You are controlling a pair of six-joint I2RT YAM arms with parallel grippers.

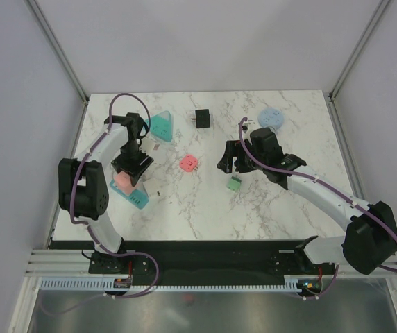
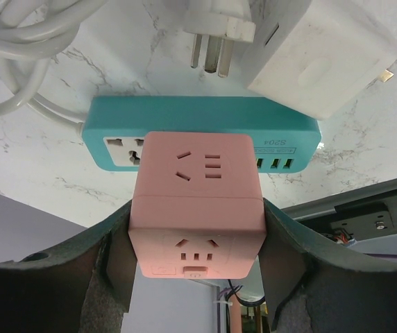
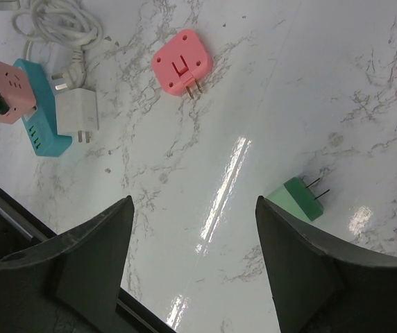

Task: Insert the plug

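Pink cube plug [image 2: 197,208] is clamped between the two dark fingers [image 2: 108,250] of the left claw [image 2: 197,243]. One finger presses on each side face, and the cube's socket faces are turned toward the wrist camera. This happens over the left part of the white marble table [image 1: 205,208].

Straight beyond the cube in the left wrist view lies the teal power strip [image 2: 184,114], its long side across the picture. A socket shows to the left of the cube and three small ports to the right. The pink cube plug hides part of the strip, and whether its far face touches the strip cannot be told. From above, the cube overlaps the strip's left part, near the table's left edge.

A coiled white cable [image 2: 18,41] and a white charger block [image 2: 316,55] lie just beyond the strip. A white three-prong plug [image 2: 216,28] sits between them.

The right claw [image 3: 195,257] hangs over the middle of the table with its fingers wide apart and nothing between them.

Toward the back of the table lie a teal triangular piece [image 1: 161,125], a pale blue disc [image 1: 271,118] and a black cube [image 1: 202,118]. A pink square plug [image 3: 181,62] lies between the two arms with its prongs showing. A small green plug [image 3: 297,198] lies near the tip of the right-hand finger in the right wrist view, apart from it.
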